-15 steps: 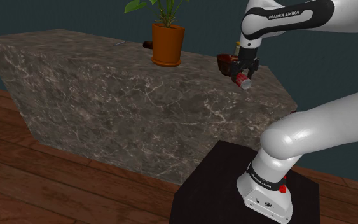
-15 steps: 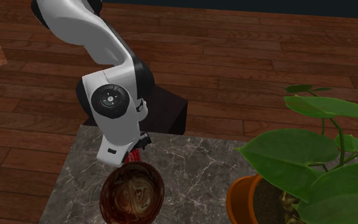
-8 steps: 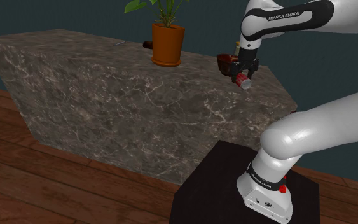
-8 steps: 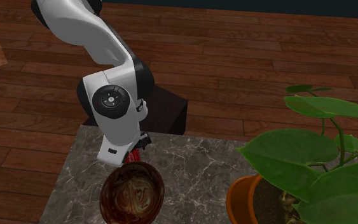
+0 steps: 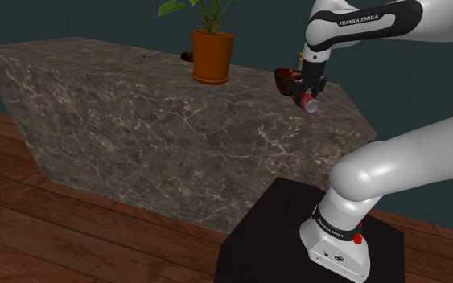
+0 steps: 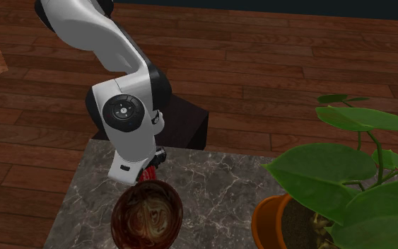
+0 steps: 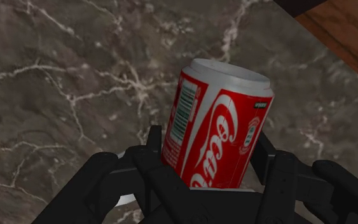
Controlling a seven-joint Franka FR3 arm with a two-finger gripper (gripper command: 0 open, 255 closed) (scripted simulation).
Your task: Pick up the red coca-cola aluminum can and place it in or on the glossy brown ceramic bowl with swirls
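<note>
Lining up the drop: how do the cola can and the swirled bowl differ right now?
The can is red and white, the bowl glossy brown. The can is a narrow cylinder, the bowl wide and open. The can hangs tilted in the pincer, the bowl sits on the stone counter.

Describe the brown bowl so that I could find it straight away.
Find the long dark stone counter with pale veins. On it, beyond the orange plant pot towards the white robot arm, sits a round, glossy brown bowl. Unlike the plain pot and the red Coca-Cola can clasped in the black gripper beside it, its inside shows cream swirls.
</note>
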